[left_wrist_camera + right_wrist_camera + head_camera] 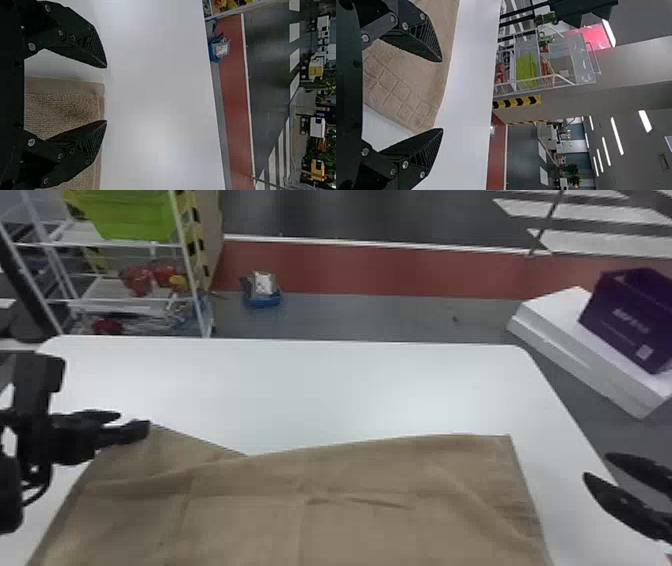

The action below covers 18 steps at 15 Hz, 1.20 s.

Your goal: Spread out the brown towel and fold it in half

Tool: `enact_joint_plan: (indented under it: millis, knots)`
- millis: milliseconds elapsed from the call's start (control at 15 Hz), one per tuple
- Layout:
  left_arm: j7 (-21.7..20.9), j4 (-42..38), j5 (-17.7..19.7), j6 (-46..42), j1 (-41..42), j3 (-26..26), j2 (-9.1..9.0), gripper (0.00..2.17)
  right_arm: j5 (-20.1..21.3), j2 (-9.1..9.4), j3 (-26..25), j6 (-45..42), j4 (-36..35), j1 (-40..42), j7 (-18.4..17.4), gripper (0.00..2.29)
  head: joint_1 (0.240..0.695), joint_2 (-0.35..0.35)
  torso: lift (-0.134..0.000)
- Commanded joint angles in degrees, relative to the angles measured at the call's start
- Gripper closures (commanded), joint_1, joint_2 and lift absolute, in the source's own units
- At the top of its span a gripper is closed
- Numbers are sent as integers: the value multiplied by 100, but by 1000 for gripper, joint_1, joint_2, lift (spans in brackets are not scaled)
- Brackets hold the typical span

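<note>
The white surface (pixel 325 390) bears the brown towel (pixel 360 525), spread out with creases, its far edge dipping between two corners. Beyond, to the right, a purple box (pixel 612 307) rests on a white one. The left gripper (pixel 135 422) is by the towel's far left corner, the right gripper (pixel 596 465) right of the towel; both have released, parted jaws.

From where I stand, a white rack (pixel 196 290) rises past the far left of the white table (pixel 300 390), with a green bin (pixel 137 217) up top and red things (pixel 137 280) lower down. Near it on the gray floor (pixel 375 317) sits a small blue container (pixel 263 302) — something white (pixel 263 282) in it — and, over right, a purple box (pixel 625 315) rests on a white slab (pixel 590 365).
</note>
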Motion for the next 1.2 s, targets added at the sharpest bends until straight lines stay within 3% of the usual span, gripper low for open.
enact_joint_plan:
  millis: [0,333,400,1133]
  knots:
    - [-1,54,-13,5,-1,0,34,475,-25,-12,-25,-35,32,0,2,313,695,-98,-123]
    - [-45,141,-13,5,-45,-44,34,552,-7,-12,-25,-35,32,8,2,313,695,-98,-123]
    - [-53,212,-65,40,-71,-70,34,694,-16,-21,-42,-35,32,17,2,313,695,-99,-123]
    - [-141,194,-48,251,-97,18,8,701,-33,-56,-104,-35,32,0,2,306,695,-108,-123]
